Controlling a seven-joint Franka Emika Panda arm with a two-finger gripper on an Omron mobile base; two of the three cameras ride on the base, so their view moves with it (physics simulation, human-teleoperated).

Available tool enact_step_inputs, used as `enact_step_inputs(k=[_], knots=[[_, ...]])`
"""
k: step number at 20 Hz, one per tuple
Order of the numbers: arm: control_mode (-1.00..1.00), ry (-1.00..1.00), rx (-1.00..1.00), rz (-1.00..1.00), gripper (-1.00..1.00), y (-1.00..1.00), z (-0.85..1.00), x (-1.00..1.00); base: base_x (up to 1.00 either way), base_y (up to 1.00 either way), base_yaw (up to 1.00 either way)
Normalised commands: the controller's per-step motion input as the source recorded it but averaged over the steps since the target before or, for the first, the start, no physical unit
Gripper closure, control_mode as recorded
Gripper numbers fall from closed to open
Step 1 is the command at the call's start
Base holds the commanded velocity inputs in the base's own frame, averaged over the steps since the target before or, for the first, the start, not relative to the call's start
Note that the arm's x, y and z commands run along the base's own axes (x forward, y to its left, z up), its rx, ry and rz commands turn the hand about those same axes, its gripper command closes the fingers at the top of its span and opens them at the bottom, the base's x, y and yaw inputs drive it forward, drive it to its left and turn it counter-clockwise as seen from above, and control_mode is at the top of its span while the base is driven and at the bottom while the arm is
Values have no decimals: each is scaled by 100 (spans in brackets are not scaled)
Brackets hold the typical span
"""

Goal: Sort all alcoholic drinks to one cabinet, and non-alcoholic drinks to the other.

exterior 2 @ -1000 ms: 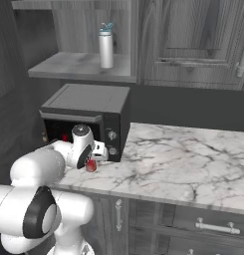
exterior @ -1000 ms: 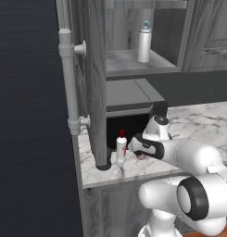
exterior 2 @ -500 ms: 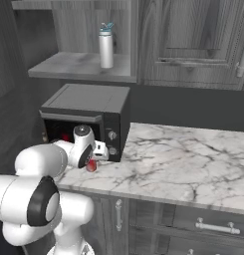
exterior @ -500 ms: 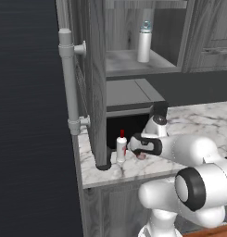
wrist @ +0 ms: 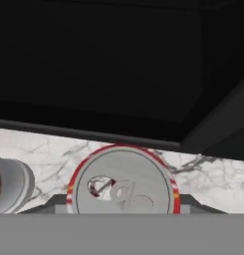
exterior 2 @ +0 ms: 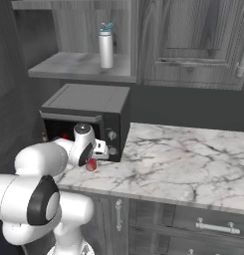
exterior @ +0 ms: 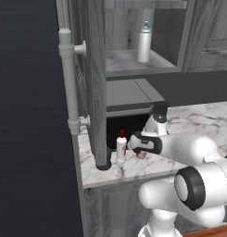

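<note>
Now | hand (wrist: 122,209): low over the marble tabletop (exterior 2: 193,164) before the microwave (exterior 2: 88,112), clamped on the red soda can (wrist: 123,182), fingers on both its sides | white red-capped bottle (exterior: 121,146): upright on the tabletop just beside the can | pale-grey bottle (exterior 2: 106,46): upright on the open shelf (exterior 2: 68,67) above the microwave

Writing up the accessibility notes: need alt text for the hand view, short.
The round silver top of a small red soda can, with its pull tab, sits close up between the claw tips on a white marble counter. A white bottle with a red label lies at the left edge, and a dark microwave opening looms behind.
</note>
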Motion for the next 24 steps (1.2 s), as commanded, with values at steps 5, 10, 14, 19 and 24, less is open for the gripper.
enact_step_inputs(k=[5,10,14,19,24], knots=[[-100,0,0,-1,100,0,25,-19,0,0,0],[-100,0,0,-2,100,0,31,-23,0,0,0],[-100,0,0,-2,100,0,29,-25,0,0,0],[-100,0,0,-2,100,0,28,-31,0,0,0],[-100,-2,0,-2,100,0,33,-32,0,0,0]])
